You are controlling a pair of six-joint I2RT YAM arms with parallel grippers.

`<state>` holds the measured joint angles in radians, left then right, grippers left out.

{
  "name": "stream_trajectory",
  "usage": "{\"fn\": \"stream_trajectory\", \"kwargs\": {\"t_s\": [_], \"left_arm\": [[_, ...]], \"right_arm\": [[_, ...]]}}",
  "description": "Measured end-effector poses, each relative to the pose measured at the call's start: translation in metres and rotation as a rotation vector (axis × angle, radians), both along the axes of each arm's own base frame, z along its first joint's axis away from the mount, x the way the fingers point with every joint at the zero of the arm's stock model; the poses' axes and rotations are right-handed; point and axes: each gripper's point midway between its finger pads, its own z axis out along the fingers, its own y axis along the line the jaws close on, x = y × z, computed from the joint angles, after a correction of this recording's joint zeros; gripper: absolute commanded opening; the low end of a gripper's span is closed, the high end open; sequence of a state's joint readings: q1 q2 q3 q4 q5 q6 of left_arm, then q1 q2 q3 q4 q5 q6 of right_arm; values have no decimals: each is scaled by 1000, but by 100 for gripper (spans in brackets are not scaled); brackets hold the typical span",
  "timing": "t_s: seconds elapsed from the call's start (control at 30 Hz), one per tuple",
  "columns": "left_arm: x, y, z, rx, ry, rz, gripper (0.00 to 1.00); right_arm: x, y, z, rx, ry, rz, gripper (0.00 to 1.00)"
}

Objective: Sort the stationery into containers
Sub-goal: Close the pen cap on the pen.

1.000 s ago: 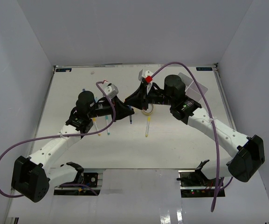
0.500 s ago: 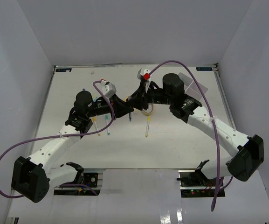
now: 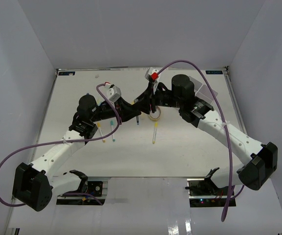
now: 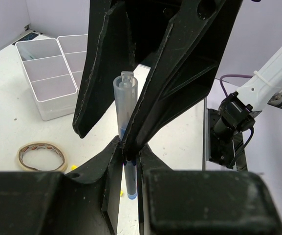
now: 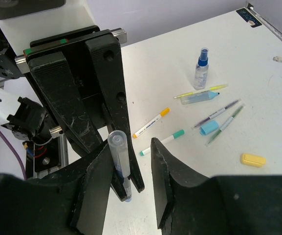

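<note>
right gripper (image 5: 131, 144) has spread its fingers (image 5: 162, 166) since a second ago, and both wrists have edged toward the far side of the table (image 3: 72, 98). it now stands open around the pen (image 4: 125, 105): one finger sits just beside the clear barrel, the other is clear of it. left gripper (image 4: 128, 147) is clamped tight on the same pen, lower down, holding it upright above mid-table with the blue end down. the white tray (image 4: 57, 105) sits at the far right, partly under the right arm. a tan ring (image 4: 42, 145) lies flat between the grippers and the tray. a bottle (image 5: 201, 68), loose markers (image 5: 162, 142) and blue and yellow blocks (image 5: 209, 128) lie scattered on the left half.
</note>
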<state>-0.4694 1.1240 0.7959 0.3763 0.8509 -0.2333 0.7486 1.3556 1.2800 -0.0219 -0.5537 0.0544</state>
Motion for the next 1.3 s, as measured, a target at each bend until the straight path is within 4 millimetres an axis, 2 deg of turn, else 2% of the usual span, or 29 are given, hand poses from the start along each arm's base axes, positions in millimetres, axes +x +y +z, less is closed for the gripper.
{"fn": "stream_trajectory", "kwargs": {"t_s": [0.33, 0.47, 0.6, 0.67, 1.3], "left_arm": [[5, -4, 2, 0, 1, -12, 0], [5, -4, 4, -2, -2, -13, 0], [7, -5, 4, -1, 2, -12, 0], [9, -6, 2, 1, 7, -9, 0], [11, -8, 0, 4, 34, -24, 0]], "right_arm": [[5, -4, 3, 11, 13, -34, 45], [4, -4, 5, 24, 7, -35, 38], [1, -4, 7, 32, 16, -28, 25], [0, -4, 7, 33, 19, -22, 21], [3, -5, 5, 33, 17, -33, 16]]}}
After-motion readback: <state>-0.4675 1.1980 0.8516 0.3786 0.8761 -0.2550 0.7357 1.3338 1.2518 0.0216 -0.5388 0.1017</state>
